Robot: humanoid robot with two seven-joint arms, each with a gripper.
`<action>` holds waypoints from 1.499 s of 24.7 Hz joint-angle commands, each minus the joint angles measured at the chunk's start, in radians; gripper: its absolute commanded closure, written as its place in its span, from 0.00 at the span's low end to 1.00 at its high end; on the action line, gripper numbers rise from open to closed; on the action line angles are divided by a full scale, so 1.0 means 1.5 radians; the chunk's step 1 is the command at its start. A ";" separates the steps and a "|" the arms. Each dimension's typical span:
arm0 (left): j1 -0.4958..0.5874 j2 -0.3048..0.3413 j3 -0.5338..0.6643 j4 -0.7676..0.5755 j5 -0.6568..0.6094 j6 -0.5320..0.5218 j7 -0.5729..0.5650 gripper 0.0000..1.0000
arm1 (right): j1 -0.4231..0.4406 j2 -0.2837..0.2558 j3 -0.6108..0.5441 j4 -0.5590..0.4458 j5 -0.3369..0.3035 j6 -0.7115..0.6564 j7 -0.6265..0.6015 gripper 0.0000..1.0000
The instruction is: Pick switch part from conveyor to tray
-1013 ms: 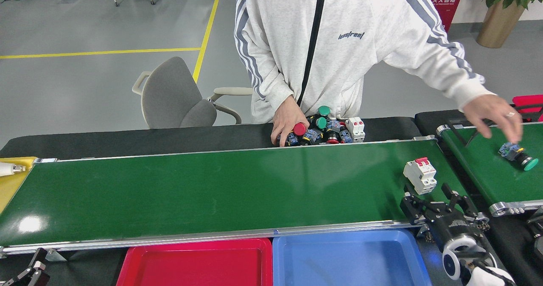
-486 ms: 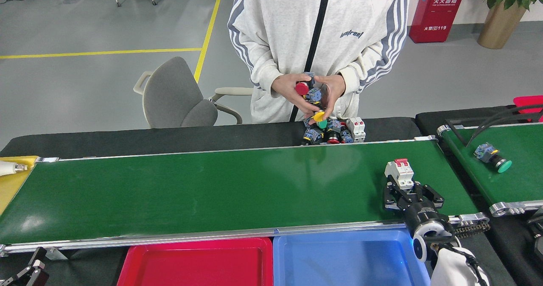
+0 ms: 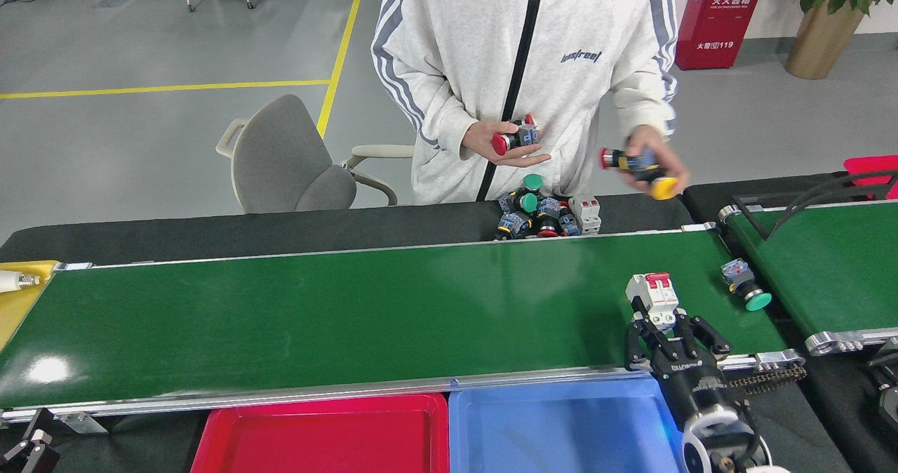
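Observation:
A white switch part with a red toggle (image 3: 652,296) stands on the conveyor (image 3: 351,318), near the right end of its dark green belt. My right gripper (image 3: 670,336) reaches over the near rail, closed. Its fingers (image 3: 633,338) are closed on the near base of that part, holding it. A green-capped push button (image 3: 745,287) lies on the belt's far right end. The blue tray (image 3: 561,431) and the red tray (image 3: 323,434) sit below the near rail. Only a dark piece of my left gripper (image 3: 24,450) shows at the bottom left corner.
A person stands behind the belt with a red-capped switch in one hand (image 3: 508,140) and a yellow-capped one in the other (image 3: 642,168). A pile of switch parts (image 3: 547,213) lies on the black ledge. A shorter green belt (image 3: 835,262) with black cables is at right.
The white switch part has travelled left along the belt and my right gripper has followed it. The green-capped button passed from the short belt onto the conveyor. The person lifted switches from the pile.

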 commanded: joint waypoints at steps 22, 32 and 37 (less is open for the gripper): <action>-0.001 0.015 0.013 -0.006 0.000 0.001 0.002 0.00 | 0.121 -0.002 0.000 -0.076 0.000 -0.042 -0.011 0.92; 0.003 0.016 0.014 -0.005 0.000 -0.002 0.002 0.00 | 0.134 0.007 0.000 -0.080 0.001 -0.045 -0.010 0.00; 0.006 0.015 0.014 -0.006 0.001 -0.021 0.002 0.00 | 0.131 0.035 -0.002 -0.085 0.001 -0.039 -0.006 0.00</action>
